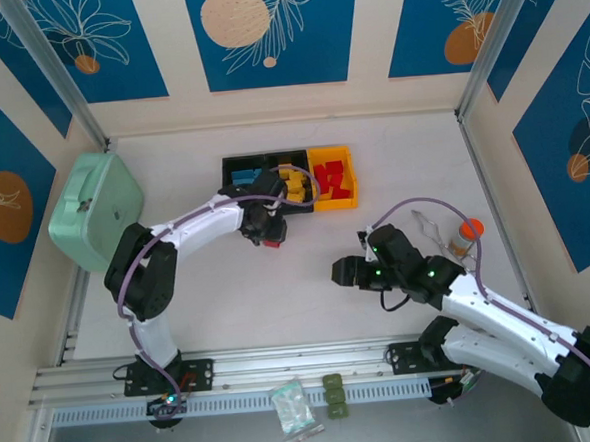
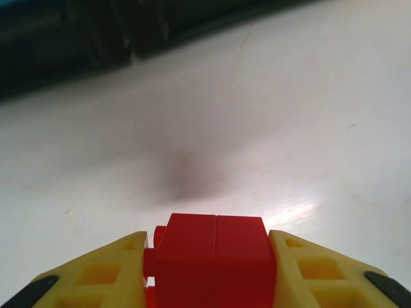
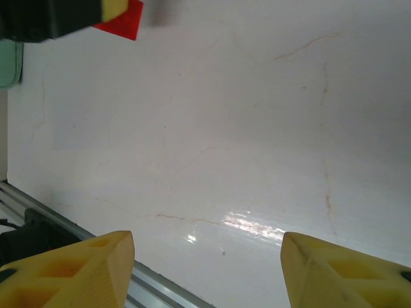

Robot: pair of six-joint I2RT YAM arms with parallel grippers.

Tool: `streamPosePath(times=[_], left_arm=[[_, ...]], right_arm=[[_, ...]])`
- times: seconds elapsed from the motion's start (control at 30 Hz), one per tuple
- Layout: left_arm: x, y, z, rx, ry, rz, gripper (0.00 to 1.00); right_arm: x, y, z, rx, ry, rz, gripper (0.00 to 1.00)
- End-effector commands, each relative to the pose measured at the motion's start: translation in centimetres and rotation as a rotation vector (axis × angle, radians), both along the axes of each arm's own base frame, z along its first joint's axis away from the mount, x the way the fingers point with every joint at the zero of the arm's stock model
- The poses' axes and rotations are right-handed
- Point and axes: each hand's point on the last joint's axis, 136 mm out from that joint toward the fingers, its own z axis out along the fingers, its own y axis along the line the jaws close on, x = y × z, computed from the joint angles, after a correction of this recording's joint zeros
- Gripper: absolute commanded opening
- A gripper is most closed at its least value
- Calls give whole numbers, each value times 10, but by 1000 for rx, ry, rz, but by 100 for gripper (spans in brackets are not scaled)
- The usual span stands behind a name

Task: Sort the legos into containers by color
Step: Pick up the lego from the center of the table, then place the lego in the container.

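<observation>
Top view first: the left gripper [image 1: 268, 235] sits just in front of the row of bins with a red lego [image 1: 273, 244] at its tip. The left black bin [image 1: 228, 175] has blue legos [image 1: 242, 174] in it, the middle black bin [image 1: 283, 160] has yellow legos [image 1: 295, 181], and the yellow-orange bin [image 1: 334, 206] has red legos [image 1: 338, 178]. The right gripper [image 1: 340, 271] is well apart from all that, over the bare table [image 1: 230, 305].

Left wrist cam – the red lego [image 2: 215, 256] is pinched between the yellow fingers [image 2: 96, 276], close above the table.

Right wrist cam – the right gripper [image 3: 209, 256] is spread wide with nothing between its fingers. A corner of the red lego [image 3: 122, 22] shows at the top left.
</observation>
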Motion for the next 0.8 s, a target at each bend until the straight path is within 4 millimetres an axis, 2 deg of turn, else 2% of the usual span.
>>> streamPosePath(times=[0.0,0.13,0.4,0.57,0.77], left_arm=[[7,-26,22,-79,-4,-14,32],[24,-53,38,-121,-25,-27,32],[64,-102,63,-175,-79,-48,32],[88,-131,70,-207,-106,-58,32],[116,-162,69,-256,-140,-64,33]], right_arm=[[-5,-20,-9,-11,28,-83,62],[-9,-36,-14,2,36,-149,62],[-18,-52,-24,17,51,-219,62],[-22,-56,-29,22,61,-231,62],[-24,-57,-33,24,75,-238,62]])
